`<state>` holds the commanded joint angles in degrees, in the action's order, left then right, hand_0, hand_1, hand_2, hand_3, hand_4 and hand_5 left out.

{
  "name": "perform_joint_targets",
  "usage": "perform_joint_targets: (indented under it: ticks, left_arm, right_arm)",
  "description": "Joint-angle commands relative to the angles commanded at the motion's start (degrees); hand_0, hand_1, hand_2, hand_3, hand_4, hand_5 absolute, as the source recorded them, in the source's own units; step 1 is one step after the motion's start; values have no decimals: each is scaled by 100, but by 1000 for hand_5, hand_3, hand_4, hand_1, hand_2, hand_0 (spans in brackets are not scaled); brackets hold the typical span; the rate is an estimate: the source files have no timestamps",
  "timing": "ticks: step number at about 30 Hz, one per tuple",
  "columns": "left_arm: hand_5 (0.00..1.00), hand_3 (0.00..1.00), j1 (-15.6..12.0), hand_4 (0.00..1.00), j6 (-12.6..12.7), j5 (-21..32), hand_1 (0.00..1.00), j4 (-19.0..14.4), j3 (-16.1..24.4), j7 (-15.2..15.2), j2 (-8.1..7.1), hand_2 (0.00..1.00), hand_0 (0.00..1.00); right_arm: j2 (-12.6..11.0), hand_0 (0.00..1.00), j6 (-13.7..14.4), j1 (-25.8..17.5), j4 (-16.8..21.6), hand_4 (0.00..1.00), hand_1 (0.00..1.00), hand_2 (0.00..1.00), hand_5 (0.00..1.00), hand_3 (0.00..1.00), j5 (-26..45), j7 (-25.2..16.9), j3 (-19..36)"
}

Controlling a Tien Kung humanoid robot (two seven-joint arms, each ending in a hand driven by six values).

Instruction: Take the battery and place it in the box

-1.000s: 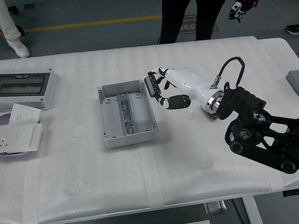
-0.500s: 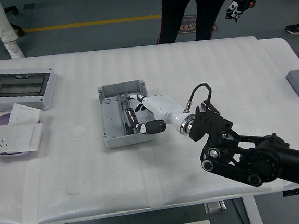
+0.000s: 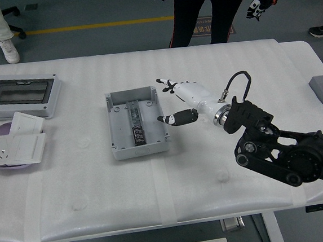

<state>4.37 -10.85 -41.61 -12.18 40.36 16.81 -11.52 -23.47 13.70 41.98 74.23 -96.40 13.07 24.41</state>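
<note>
The right hand [image 3: 174,100], fingers spread and holding nothing, hovers at 3 o'clock of the grey box [image 3: 136,122] where the battery [image 3: 138,136] lies, with a lidded enclosure [image 3: 22,96] and socket plates [image 3: 14,148] well apart at 9 o'clock.

My right hand [image 3: 180,99] is out over the table, white and held flat, and it holds nothing. My fingers [image 3: 164,82] are spread wide and point to the left. My thumb [image 3: 175,118] sticks out below them, with a gap in between. My black arm [image 3: 289,155] comes in behind, bent at the wrist
</note>
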Motion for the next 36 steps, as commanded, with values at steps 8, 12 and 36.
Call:
perform_joint_targets:
  ticks: [8, 12, 36]
  left_arm:
    - [375, 321, 19, 468, 8, 44, 606, -2, -34, -6, -4, 503, 374]
    - [375, 321, 30, 468, 8, 55, 606, -4, -48, -9, 2, 503, 374]
    - [357, 316, 80, 455, -7, 48, 606, -9, -98, -52, -16, 499, 374]
  right_arm:
    - [-941, 890, -691, 520, -155, 893, 760, 813, 454, 993, -608, 114, -980]
    - [-1171, 890, -845, 679, -134, 893, 760, 813, 454, 993, -867, 113, -1416]
    - [-1204, 911, -980, 1218, -605, 885, 771, 877, 418, 971, -1437, -210, -2225]
